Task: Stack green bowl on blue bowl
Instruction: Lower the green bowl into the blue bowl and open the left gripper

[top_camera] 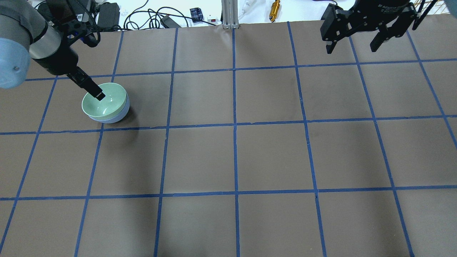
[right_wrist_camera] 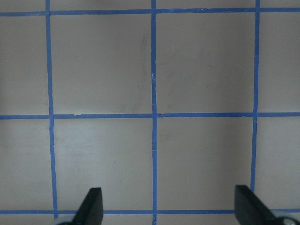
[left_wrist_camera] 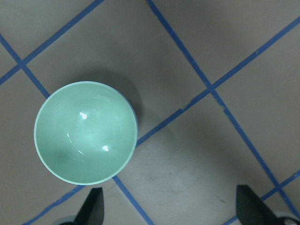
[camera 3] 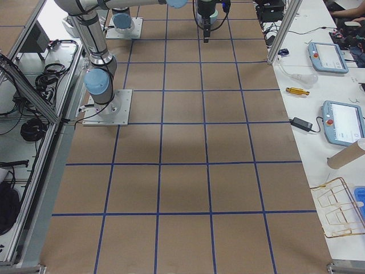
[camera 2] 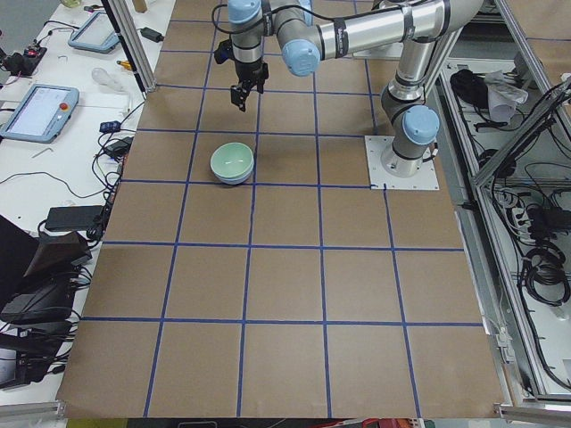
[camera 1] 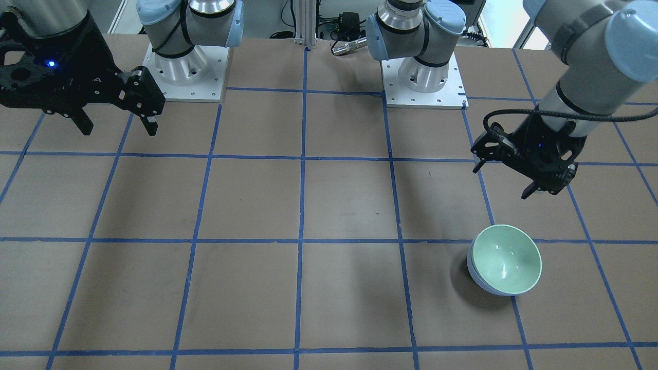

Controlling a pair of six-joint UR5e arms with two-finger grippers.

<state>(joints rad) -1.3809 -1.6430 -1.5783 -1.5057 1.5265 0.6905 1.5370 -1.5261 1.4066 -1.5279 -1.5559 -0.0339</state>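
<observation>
The green bowl (camera 1: 506, 259) sits nested inside the blue bowl (camera 1: 479, 280) on the brown table, upright, with only the blue bowl's outer wall showing under it. The stack also shows in the overhead view, the green bowl (top_camera: 106, 100) over the blue bowl (top_camera: 117, 116), and in the left wrist view (left_wrist_camera: 86, 132). My left gripper (camera 1: 503, 181) is open and empty, raised above the table beside the stack, touching neither bowl. My right gripper (camera 1: 120, 129) is open and empty, held high at the table's other side.
The two arm base plates (camera 1: 424, 95) (camera 1: 187, 87) stand at the robot's edge of the table. Blue tape lines (top_camera: 234, 125) form a grid on the brown surface. Cables and small devices (top_camera: 160, 18) lie beyond the far table edge.
</observation>
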